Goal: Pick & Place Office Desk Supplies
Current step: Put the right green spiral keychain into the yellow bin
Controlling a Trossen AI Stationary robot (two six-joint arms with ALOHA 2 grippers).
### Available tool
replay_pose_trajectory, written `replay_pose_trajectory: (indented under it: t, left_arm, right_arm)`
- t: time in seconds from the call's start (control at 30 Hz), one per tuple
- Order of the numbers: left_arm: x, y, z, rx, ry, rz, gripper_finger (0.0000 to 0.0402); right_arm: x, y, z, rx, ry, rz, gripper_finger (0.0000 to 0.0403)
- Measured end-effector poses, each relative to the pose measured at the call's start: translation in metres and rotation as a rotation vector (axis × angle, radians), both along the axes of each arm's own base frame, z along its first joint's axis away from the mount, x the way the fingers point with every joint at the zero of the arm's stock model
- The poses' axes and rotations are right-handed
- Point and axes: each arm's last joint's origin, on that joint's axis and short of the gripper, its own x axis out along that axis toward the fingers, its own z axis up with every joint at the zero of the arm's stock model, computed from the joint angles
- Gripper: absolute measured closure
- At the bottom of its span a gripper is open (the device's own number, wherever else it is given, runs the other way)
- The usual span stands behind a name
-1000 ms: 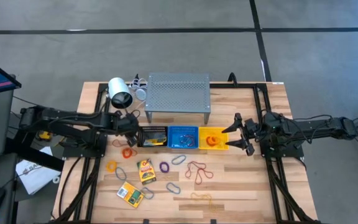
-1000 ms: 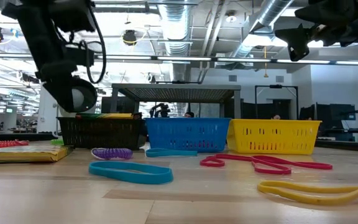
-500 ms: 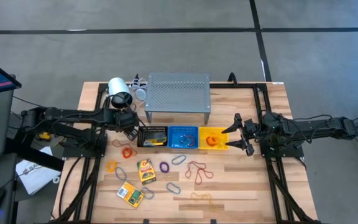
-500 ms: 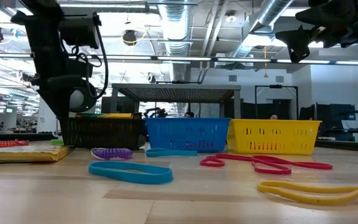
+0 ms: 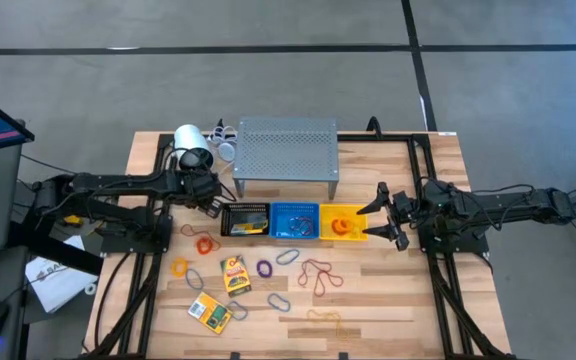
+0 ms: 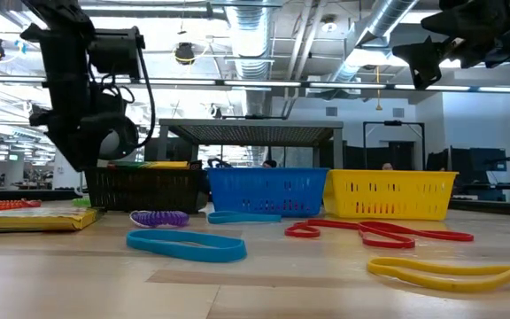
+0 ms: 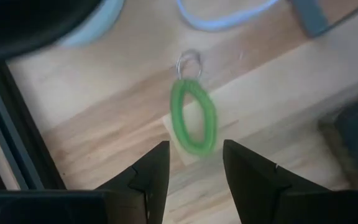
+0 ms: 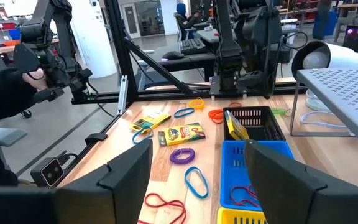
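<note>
I had the left gripper [image 5: 208,196] hovering over the back left of the worktop [image 5: 388,300], between the white lamp [image 5: 193,149] and the black basket [image 5: 246,220]; its fingers [image 7: 154,177] stood parted and held nothing, and through the left wrist camera I saw a green coiled loop [image 7: 193,121] with a small metal ring lying flat on the wood just ahead of them. The right gripper [image 5: 380,216] waited beside the yellow basket [image 5: 343,222], fingers spread wide and empty. The three baskets sat in a row in front of the grey perforated shelf [image 5: 286,148], with the blue basket [image 5: 294,221] in the middle; an orange piece lay inside the yellow one. The remaining supplies were scattered on the worktop nearer the front: a crayon pack [image 5: 234,274], a second flat pack [image 5: 210,313], a purple loop [image 5: 265,267], red bands [image 5: 318,274], an orange loop [image 5: 205,243], blue rubber bands [image 5: 279,301] and a yellow band [image 5: 323,318].
</note>
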Motion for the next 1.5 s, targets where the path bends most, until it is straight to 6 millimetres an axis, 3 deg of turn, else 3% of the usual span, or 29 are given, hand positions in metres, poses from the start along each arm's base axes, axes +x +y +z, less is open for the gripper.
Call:
replay_pose_trajectory:
  t: [0.3,0.93,1.3,1.5]
  left_arm:
    - [-0.005,-0.002,-0.016,-0.022,-0.016,0.019,0.0259]
    - [-0.012,0.011,-0.031,-0.020,-0.078,0.107,0.0259]
    - [-0.009,0.012,-0.031,-0.010,-0.109,0.107,0.0259]
    - [-0.005,0.014,-0.041,-0.028,-0.053,0.108,0.0259]
  right_arm:
    - [0.000,0.000,0.000,0.000,0.004,0.000,0.0154]
    - [0.000,0.000,0.000,0.000,0.004,0.000,0.0154]
    - [0.000,0.000,0.000,0.000,0.003,0.000,0.0154]
    - [0.000,0.000,0.000,0.000,0.004,0.000,0.0154]
